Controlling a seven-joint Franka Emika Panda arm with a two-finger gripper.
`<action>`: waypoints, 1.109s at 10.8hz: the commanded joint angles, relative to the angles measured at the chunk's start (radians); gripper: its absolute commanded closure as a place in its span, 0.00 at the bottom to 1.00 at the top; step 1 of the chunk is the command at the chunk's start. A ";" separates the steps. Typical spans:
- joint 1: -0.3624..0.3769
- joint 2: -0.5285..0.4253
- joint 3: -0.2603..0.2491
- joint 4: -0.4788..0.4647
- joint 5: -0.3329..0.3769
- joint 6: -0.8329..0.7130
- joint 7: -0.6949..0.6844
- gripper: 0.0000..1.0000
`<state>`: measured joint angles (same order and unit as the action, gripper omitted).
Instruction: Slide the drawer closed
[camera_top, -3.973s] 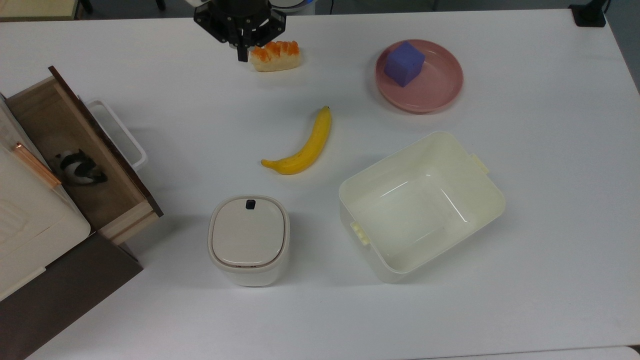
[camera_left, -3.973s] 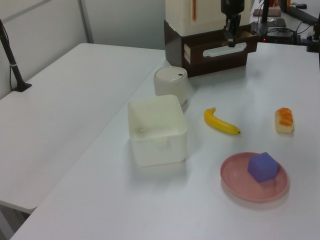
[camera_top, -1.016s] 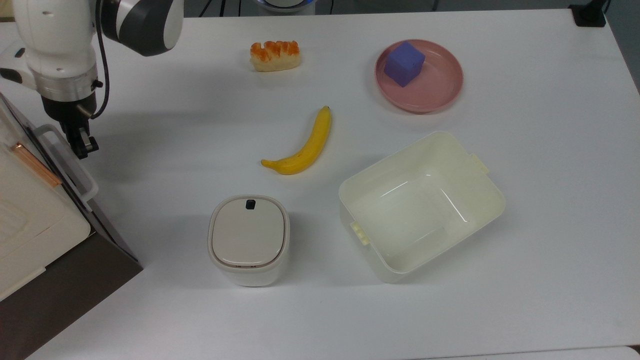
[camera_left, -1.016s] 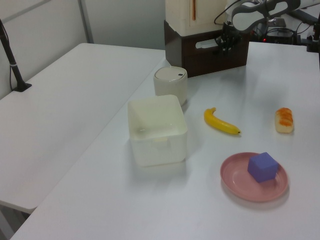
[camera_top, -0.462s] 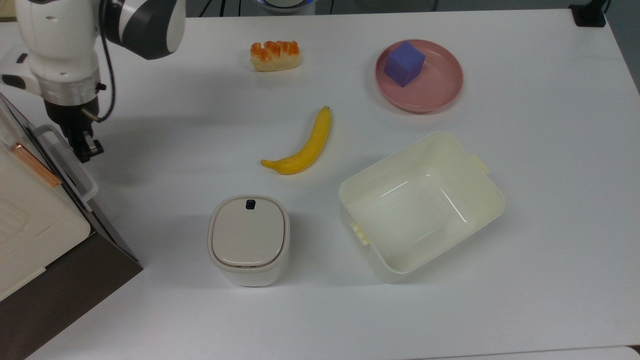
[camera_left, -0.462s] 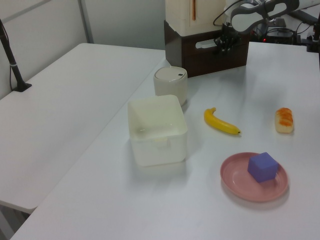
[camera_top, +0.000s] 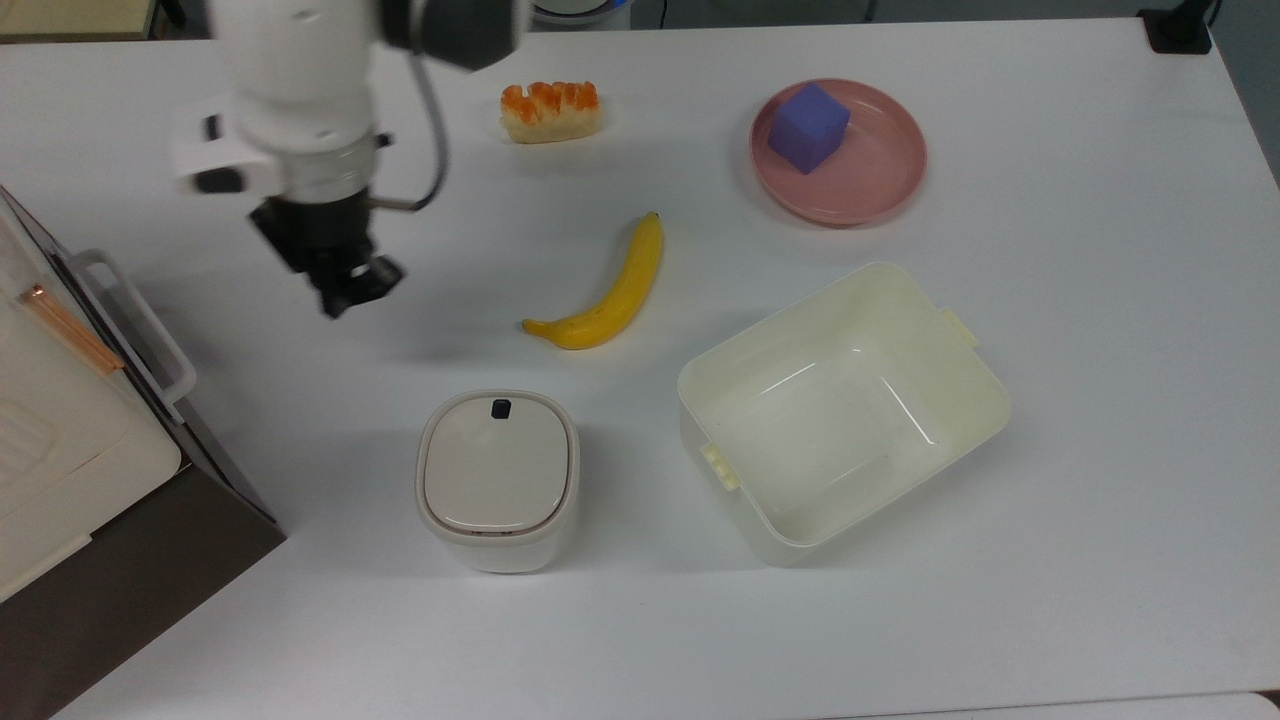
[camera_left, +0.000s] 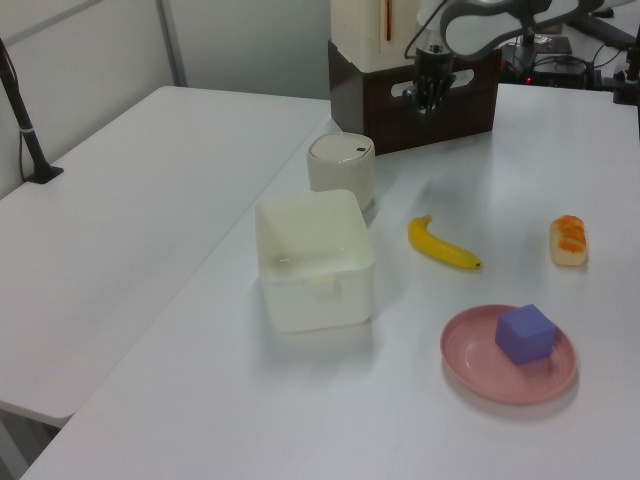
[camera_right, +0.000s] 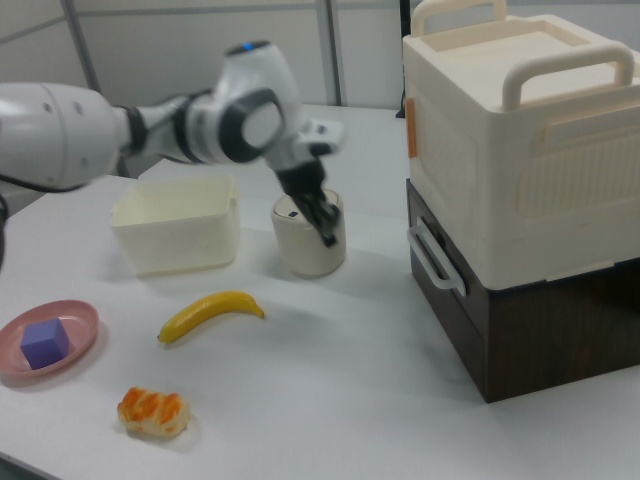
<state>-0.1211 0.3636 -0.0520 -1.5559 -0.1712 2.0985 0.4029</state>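
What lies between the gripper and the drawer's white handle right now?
Nothing: in the top view, only bare white table separates the gripper from the drawer, which sits pushed into its cabinet.

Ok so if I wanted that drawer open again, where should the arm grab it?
Take the white loop handle at mid-bar, approaching from the table side. It stands off the drawer front, now flush in the cabinet, leaving a gap behind the bar, probably enough for one finger of the pincer.

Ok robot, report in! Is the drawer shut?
Gripper off the handle, hanging over bare table. Drawer flush in the cabinet, shut. Nothing in the way.
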 joint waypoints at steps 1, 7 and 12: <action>0.115 -0.161 -0.012 -0.085 0.028 -0.124 -0.111 0.98; 0.178 -0.330 -0.022 -0.096 0.101 -0.339 -0.297 0.67; 0.179 -0.353 -0.012 -0.064 0.099 -0.440 -0.368 0.00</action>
<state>0.0418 0.0341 -0.0525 -1.6113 -0.0859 1.6858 0.0582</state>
